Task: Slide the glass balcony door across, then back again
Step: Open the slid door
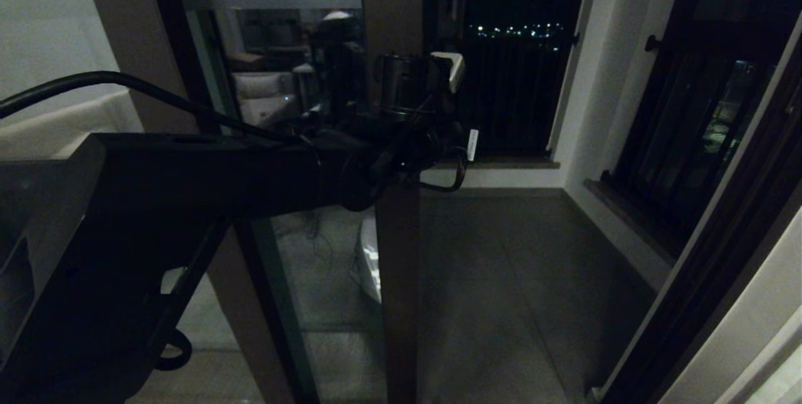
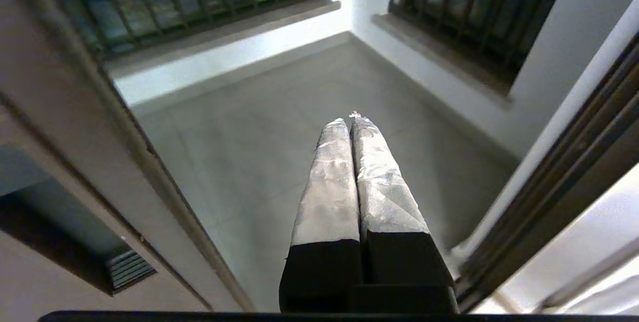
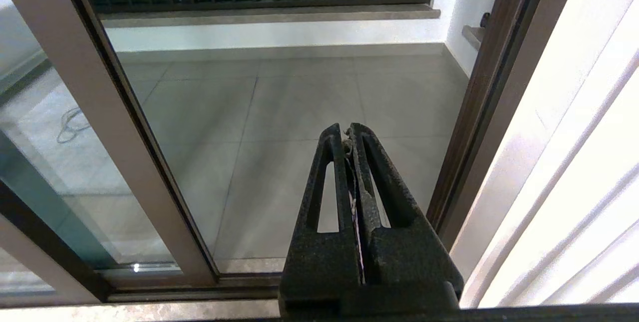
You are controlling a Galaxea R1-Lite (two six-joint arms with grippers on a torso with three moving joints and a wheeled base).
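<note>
The glass balcony door (image 1: 398, 279) has a brown stile and a frosted band across the top, and it stands left of an open gap. My left arm reaches across from the left. Its left gripper (image 1: 452, 69) hangs at mid-height just past the stile's edge, in the gap. In the left wrist view the left gripper (image 2: 349, 121) is shut and empty, its taped fingers (image 2: 329, 187) pointing over the balcony floor, with the door stile (image 2: 65, 102) close beside it. The right gripper (image 3: 347, 130) is shut and empty low over the threshold, between the door stile (image 3: 95, 112) and the jamb (image 3: 479, 112).
A grey tiled balcony floor (image 1: 501, 279) lies beyond the gap, ending at a low wall with a dark railing (image 1: 514, 97). A dark-framed barred window (image 1: 689, 141) is on the right wall. The bottom track (image 3: 199, 282) runs under the door. A black cable (image 1: 125, 81) loops over my left arm.
</note>
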